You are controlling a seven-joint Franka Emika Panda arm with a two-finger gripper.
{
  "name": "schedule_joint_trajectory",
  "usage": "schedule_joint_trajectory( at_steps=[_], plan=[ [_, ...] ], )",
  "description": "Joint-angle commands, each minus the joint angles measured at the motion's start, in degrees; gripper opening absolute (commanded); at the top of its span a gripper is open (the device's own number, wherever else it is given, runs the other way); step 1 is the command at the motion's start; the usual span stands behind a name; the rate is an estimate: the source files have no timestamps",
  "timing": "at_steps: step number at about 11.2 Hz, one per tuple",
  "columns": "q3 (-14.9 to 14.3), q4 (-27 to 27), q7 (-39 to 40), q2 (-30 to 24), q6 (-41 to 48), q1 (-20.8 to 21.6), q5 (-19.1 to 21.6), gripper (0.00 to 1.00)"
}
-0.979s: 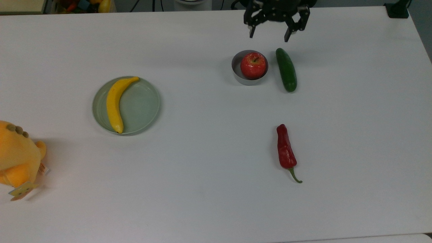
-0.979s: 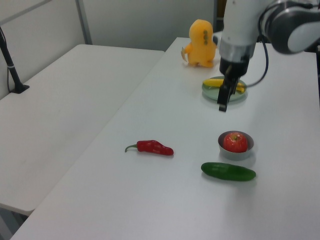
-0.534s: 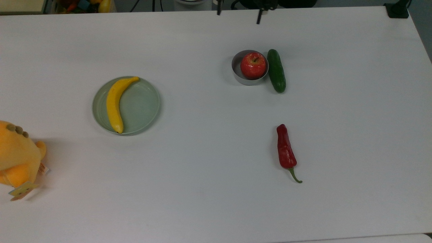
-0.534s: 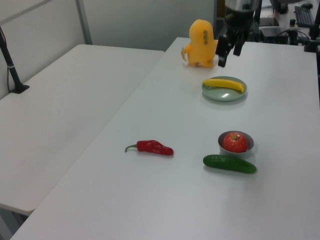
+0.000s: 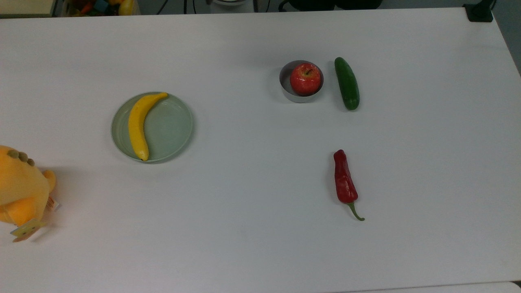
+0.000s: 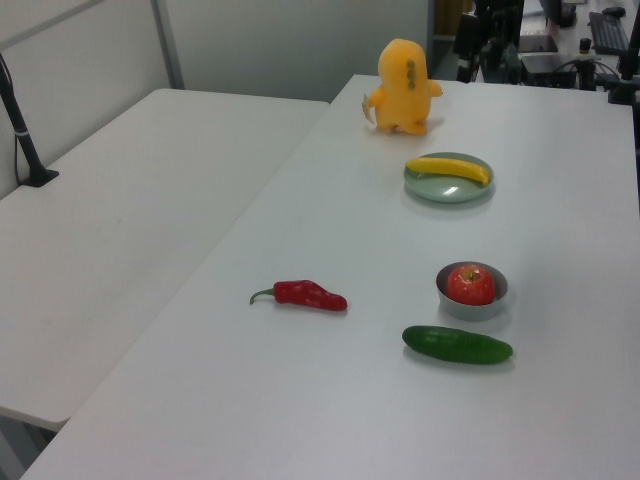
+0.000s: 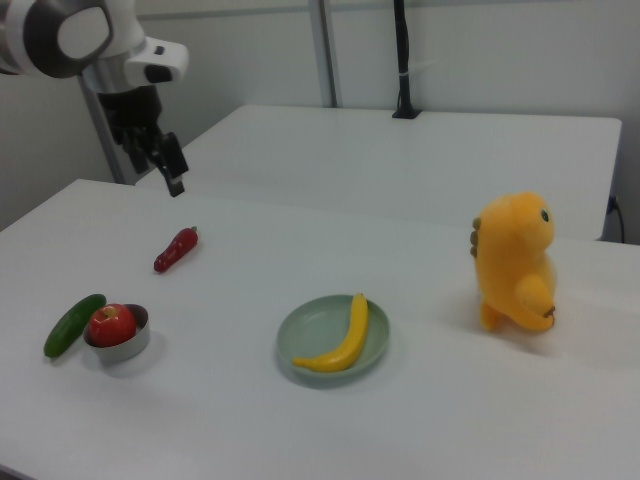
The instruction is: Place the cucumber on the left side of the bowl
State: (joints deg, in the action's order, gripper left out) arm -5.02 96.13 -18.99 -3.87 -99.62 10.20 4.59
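Note:
The dark green cucumber (image 5: 346, 83) lies flat on the white table, on the top view's right of the grey metal bowl (image 5: 285, 92), with a small gap between them. A red apple (image 5: 305, 78) sits in the bowl. In the left view the cucumber (image 6: 457, 344) lies in front of the bowl (image 6: 443, 293). In the right view the cucumber (image 7: 73, 325) is at the bowl's (image 7: 128, 346) left. My gripper (image 7: 163, 176) hangs high above the table's far left in the right view, well away from both, open and holding nothing.
A red chili pepper (image 5: 344, 180) lies nearer the front than the cucumber. A pale green plate (image 5: 171, 130) with a banana (image 5: 139, 124) sits toward the top view's left. An orange plush toy (image 5: 20, 191) stands at the left edge. A second table (image 6: 130, 230) adjoins.
My gripper has risen and left the top view's upper edge. The cucumber lay against the bowl half a second ago and now lies slightly apart, to the top view's right.

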Motion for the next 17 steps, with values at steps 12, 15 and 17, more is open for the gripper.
schedule_joint_trajectory(
  at_steps=[12,15,17],
  plan=[
    [1.24,0.02,28.40,1.14,-1.54,-3.69,2.70,1.00],
    [1.24,0.02,29.10,1.14,-1.71,-3.87,2.79,1.00],
    [1.24,0.11,29.19,1.14,-1.71,-3.61,2.79,1.00]
  ],
)
